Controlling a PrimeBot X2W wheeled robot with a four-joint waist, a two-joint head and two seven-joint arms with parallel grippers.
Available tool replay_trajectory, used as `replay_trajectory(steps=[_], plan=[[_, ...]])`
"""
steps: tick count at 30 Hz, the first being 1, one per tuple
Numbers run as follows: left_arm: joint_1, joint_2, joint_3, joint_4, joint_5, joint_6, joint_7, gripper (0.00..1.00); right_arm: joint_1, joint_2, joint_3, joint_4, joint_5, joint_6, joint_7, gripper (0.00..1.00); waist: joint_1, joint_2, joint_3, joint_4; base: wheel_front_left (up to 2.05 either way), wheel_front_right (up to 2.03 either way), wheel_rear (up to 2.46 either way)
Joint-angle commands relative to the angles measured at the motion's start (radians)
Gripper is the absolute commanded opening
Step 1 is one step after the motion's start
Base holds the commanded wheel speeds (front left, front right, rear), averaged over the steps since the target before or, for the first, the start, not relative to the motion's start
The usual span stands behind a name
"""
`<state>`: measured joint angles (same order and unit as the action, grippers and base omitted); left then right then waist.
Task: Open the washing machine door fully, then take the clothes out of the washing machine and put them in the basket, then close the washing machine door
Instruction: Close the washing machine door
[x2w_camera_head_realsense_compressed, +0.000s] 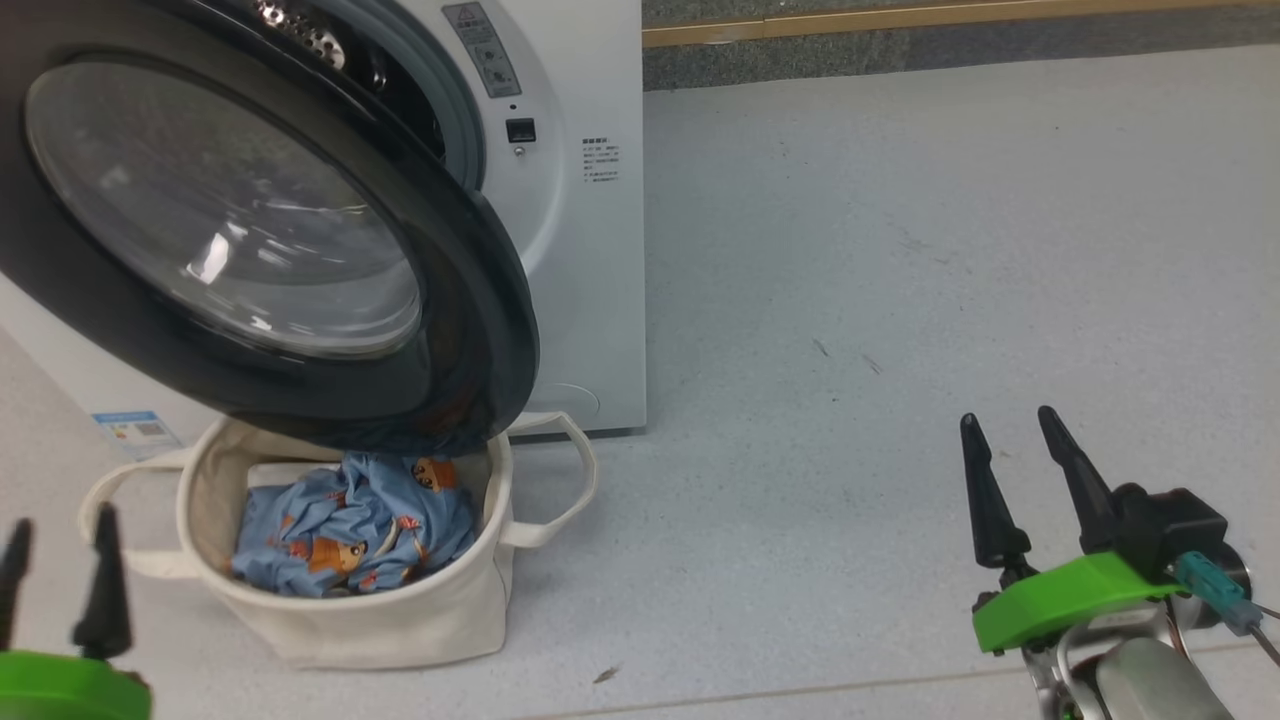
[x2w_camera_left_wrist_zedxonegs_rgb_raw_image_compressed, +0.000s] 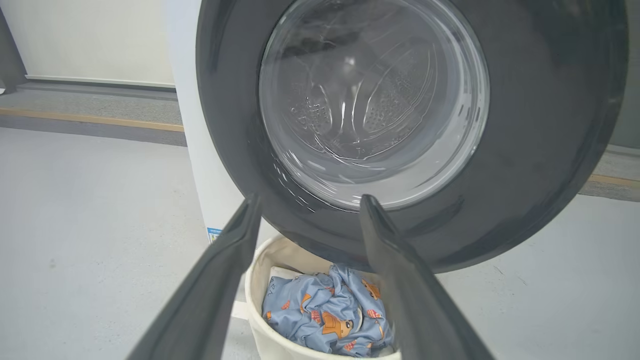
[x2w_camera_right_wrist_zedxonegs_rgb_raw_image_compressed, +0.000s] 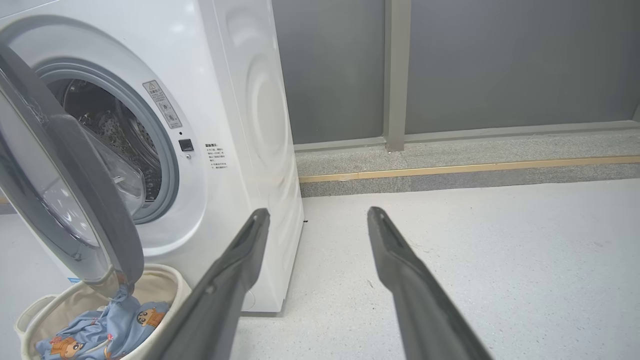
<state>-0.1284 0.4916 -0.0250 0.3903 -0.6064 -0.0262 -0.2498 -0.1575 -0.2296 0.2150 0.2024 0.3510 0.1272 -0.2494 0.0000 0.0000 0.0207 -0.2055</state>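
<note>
I count one basket (x2w_camera_head_realsense_compressed: 400, 620), one garment (x2w_camera_head_realsense_compressed: 350, 530) inside it; one door (x2w_camera_head_realsense_compressed: 480, 330), swung open; left hand (x2w_camera_head_realsense_compressed: 62, 520) and right hand (x2w_camera_head_realsense_compressed: 1007, 418) released.

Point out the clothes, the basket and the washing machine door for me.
the clothes (x2w_camera_head_realsense_compressed: 350, 528), head view, middle of the crumpled blue fabric
the basket (x2w_camera_head_realsense_compressed: 400, 625), head view, front canvas wall
the washing machine door (x2w_camera_head_realsense_compressed: 478, 330), head view, glossy black rim

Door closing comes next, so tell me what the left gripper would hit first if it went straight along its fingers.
Most likely the washing machine door: the left gripper, open, aims at its lower black rim, just above the basket. Depth is hard to judge.
</note>
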Motion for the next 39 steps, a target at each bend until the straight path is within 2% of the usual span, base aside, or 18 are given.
replay_trajectory(steps=[1, 10, 19, 20, 21, 30, 35, 39], plan=[[-0.032, 0.022, 0.057, -0.033, 0.027, -0.009, -0.012, 1.00, -0.020, -0.003, 0.016, -0.028, -0.007, 0.003, -0.012, 1.00, 0.0000, 0.0000, 0.001, 0.002, 0.00, 0.00, 0.00], [-0.064, -0.008, 0.045, -0.035, 0.102, -0.069, -0.012, 1.00, -0.022, -0.004, 0.011, -0.020, -0.016, 0.003, -0.012, 1.00, 0.0000, 0.0000, 0.002, 0.005, 0.00, 0.00, 0.00], [-0.088, -0.020, 0.049, -0.018, 0.127, -0.090, -0.012, 1.00, -0.012, -0.004, 0.002, -0.010, -0.001, 0.003, -0.012, 1.00, 0.0000, 0.0000, 0.000, 0.013, 0.00, 0.00, 0.00], [-0.091, -0.023, 0.047, -0.015, 0.130, -0.092, -0.012, 1.00, -0.012, -0.004, -0.001, -0.010, 0.001, 0.003, -0.012, 0.92, 0.0000, 0.0000, 0.000, 0.014, 0.00, 0.00, 0.00], [-0.093, -0.027, 0.044, -0.011, 0.133, -0.093, -0.012, 1.00, -0.013, -0.004, -0.004, -0.011, 0.007, 0.003, -0.012, 0.00, 0.0000, 0.0000, -0.001, 0.016, 0.00, 0.00, 0.00], [-0.122, -0.085, 0.024, 0.012, 0.152, -0.100, -0.012, 1.00, -0.067, -0.027, -0.002, -0.046, 0.024, 0.003, -0.012, 0.00, 0.0000, 0.0000, 0.004, 0.064, 0.00, 0.00, 0.00], [-0.168, -0.142, -0.015, 0.030, 0.179, -0.102, -0.012, 1.00, -0.160, -0.059, 0.058, -0.094, 0.055, 0.003, -0.006, 0.00, 0.0000, 0.0000, 0.014, 0.127, 0.00, 0.00, 0.00], [-0.203, -0.180, -0.022, 0.042, 0.211, -0.103, -0.012, 1.00, -0.268, -0.061, 0.142, -0.126, 0.093, 0.003, 0.034, 0.00, 0.0000, 0.0000, 0.029, 0.180, 0.00, 0.00, 0.00]])
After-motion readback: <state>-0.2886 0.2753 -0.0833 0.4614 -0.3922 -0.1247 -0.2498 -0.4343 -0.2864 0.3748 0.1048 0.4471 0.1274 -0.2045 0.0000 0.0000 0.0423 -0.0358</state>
